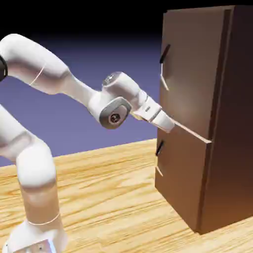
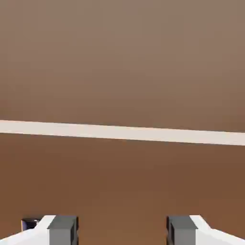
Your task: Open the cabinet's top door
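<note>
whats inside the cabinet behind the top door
Nothing inside shows. The top door looks shut against the cabinet, so its panel covers whatever is behind it. The gripper sits open near the door's lower pale edge; the hand view shows mostly brown wood.

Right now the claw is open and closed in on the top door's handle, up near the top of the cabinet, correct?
Not quite. The claw is open, but it is not at the handle. The exterior view shows it low on the top door, by the pale seam above the lower panel. The hand view shows only brown wood and that pale strip between its fingertips.
</note>
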You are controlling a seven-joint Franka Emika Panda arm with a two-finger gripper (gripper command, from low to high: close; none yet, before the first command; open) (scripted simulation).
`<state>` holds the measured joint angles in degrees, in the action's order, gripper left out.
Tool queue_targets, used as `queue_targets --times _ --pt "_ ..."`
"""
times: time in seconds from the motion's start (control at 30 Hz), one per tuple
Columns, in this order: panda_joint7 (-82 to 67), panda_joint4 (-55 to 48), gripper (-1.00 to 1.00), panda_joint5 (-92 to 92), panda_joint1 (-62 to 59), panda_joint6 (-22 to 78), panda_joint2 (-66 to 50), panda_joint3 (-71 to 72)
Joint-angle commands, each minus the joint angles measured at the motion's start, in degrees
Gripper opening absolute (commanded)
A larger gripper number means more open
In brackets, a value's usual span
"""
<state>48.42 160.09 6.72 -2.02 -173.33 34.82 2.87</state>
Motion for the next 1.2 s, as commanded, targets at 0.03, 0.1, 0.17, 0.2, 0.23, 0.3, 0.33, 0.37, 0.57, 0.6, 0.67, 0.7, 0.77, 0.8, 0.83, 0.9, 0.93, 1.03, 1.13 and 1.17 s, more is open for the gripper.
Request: queue_targets --times 0.03,0.1,0.17,0.2,0.23,0.3,0.33,0.37,0.57,0.6,0.67,0.7,0.77,0.8,0.83,0.9,0.93,1.03,1.13,1.17 --pt "4.4 -0.7 0.00 5.0 -2.0 0.5 1.6 2.1" --pt "8.8 -1.4 0.00 10.0 -4.0 1.0 3.2 4.3" --pt "13.3 -2.0 0.00 15.0 -6.0 1.5 4.8 6.4" --pt "15.5 -2.4 0.00 17.4 -7.0 1.7 5.6 7.5" --pt "17.7 -2.7 0.00 19.9 -8.0 2.0 6.4 8.5" --pt "22.1 -3.4 0.00 24.9 -10.0 2.5 8.0 10.7" --pt "24.3 -3.7 0.00 27.4 -11.0 2.7 8.8 11.7" --pt "26.5 -4.1 0.00 29.9 -12.0 3.0 9.6 12.8" --pt "39.8 -6.1 0.00 44.9 -18.1 4.5 14.4 19.2" --pt "42.0 -6.4 0.00 47.4 -19.1 4.7 15.2 20.2" --pt "46.4 -7.1 0.00 52.3 -21.1 5.2 16.9 22.4" --pt "48.6 -7.4 0.00 54.8 -22.1 5.5 17.7 23.4" --pt "53.0 -8.1 0.00 59.8 -24.1 6.0 19.3 25.6" --pt "55.2 -8.5 0.00 62.3 -25.1 6.2 20.1 26.6" --pt "57.5 -8.8 0.00 64.8 -26.1 6.5 20.9 27.7" --pt "61.9 -9.5 0.00 69.8 -28.1 7.0 22.5 29.8" --pt "64.1 -9.8 0.00 72.3 -29.1 7.2 23.3 30.9" --pt "70.7 -10.8 0.00 79.8 -32.1 8.0 25.7 34.1" --pt "77.3 -11.8 0.00 87.2 -35.1 8.7 28.1 37.3" --pt "79.6 -12.2 0.00 89.7 -36.1 9.0 28.9 38.4"
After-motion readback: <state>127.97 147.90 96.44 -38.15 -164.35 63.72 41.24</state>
